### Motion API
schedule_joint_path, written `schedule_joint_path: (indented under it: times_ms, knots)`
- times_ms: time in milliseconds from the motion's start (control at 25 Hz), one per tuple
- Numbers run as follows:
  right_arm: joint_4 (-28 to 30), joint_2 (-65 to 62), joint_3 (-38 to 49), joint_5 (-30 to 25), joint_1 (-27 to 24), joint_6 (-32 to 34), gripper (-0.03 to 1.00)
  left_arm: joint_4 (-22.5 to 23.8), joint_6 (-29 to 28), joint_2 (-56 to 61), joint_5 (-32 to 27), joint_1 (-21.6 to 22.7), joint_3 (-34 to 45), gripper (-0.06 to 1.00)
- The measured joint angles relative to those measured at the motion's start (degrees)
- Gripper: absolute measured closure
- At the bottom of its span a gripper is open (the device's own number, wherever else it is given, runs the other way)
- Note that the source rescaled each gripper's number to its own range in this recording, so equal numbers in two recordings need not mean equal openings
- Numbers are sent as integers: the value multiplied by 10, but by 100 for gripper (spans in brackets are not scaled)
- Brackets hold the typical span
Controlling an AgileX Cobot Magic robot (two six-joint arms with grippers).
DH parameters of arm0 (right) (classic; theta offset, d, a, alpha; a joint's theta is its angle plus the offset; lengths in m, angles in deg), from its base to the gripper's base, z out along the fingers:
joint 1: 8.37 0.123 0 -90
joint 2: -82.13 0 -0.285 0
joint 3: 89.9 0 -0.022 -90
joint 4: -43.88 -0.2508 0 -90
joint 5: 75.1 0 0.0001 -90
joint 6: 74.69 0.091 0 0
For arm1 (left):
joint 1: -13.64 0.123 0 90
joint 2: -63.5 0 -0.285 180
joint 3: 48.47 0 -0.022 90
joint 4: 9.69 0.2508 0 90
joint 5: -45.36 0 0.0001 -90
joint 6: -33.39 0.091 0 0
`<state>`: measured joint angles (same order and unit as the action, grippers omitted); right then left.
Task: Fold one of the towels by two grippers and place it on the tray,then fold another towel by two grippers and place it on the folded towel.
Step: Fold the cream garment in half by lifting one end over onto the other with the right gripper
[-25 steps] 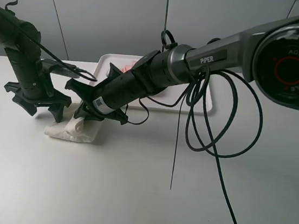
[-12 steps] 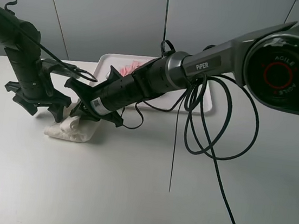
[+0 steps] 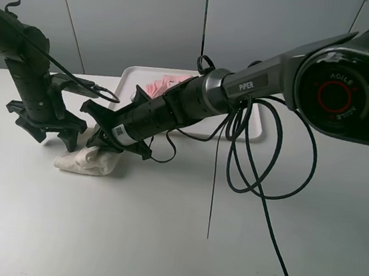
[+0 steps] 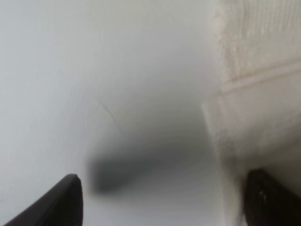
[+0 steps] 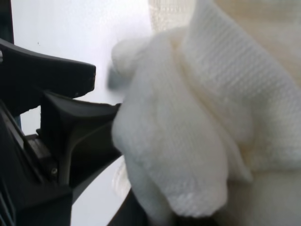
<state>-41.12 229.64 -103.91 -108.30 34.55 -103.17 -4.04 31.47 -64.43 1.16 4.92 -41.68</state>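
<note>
The white tray (image 3: 257, 123) sits at the back of the pale surface (image 3: 158, 242) and holds the pale pink towel (image 3: 161, 84), mostly hidden behind the right arm. The cream towel (image 3: 90, 161) lies bunched on the surface in front of the tray, to the left. The right gripper (image 3: 103, 143), reaching across the middle, is closed on a fold of the cream towel (image 5: 197, 127). The left gripper (image 3: 49, 131) stands spread wide, holding nothing, at the cream towel's left edge (image 4: 254, 94).
</note>
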Motion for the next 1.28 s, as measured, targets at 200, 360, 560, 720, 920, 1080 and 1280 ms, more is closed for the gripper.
schedule_joint_path:
  times_ms: [200, 360, 560, 720, 920, 1080, 1280]
  knots:
    - [0, 0, 0, -1, 0, -1, 92, 0, 19, 8, -9, 0, 0, 4]
    - [0, 0, 0, -1, 0, -1, 92, -11, 31, 26, -44, 2, -16, 4]
    - [0, 0, 0, -1, 0, -1, 92, -20, 34, 50, -91, 12, -69, 4]
    - [0, 0, 0, -1, 0, -1, 92, -20, 37, 68, -127, 20, -108, 4]
    - [-7, 0, 0, -1, 0, -16, 92, -24, 49, 85, -155, 23, -143, 4]
    - [-71, 1, 0, -31, 0, -73, 71, -26, 56, 85, -159, 23, -148, 4]
    - [-139, 1, 0, -72, 0, -137, 45, -29, 65, 85, -164, 23, -148, 4]
